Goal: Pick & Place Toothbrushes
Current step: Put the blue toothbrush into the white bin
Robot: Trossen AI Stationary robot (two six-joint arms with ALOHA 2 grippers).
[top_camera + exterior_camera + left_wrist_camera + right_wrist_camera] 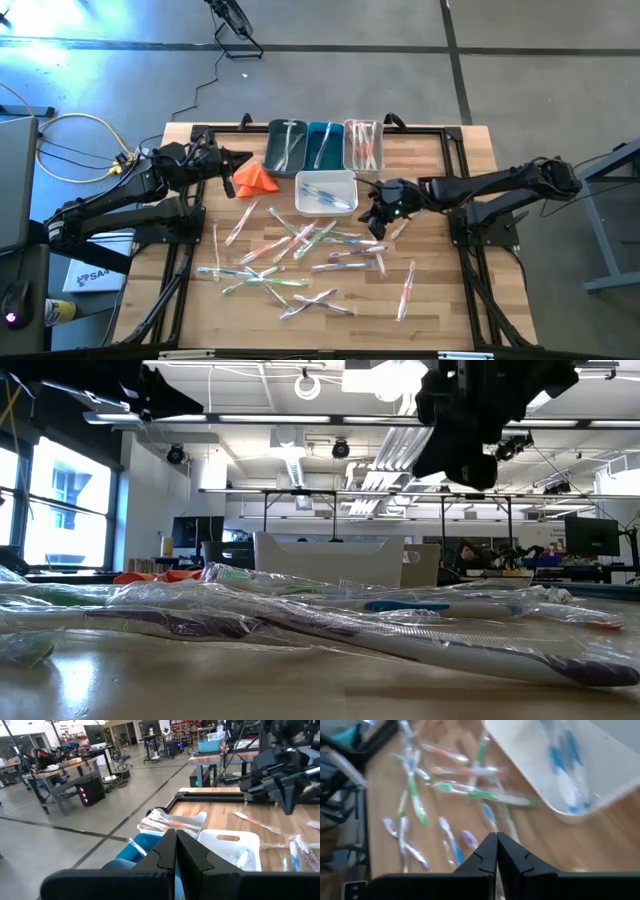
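High view: wrapped toothbrushes (290, 262) lie scattered across the bench (450, 320), and a few more are in the white bin (326, 191). The right gripper (377, 213), closed and empty, hangs just beside that bin. The left gripper (243, 158) waits closed near the orange cloth (254, 177).

Low view: toothbrushes sprawl in clear wrappers.

Right wrist view: fingers (487, 851) pressed together above the scattered brushes.

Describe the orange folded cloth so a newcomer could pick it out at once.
Start at the row of three narrow bins along the wooden table's far edge. Just left of them, beside the left arm's shut pincer, lies the orange folded cloth. It is the only solid, tent-shaped item; the things scattered further down the table are thin wrapped toothbrushes.
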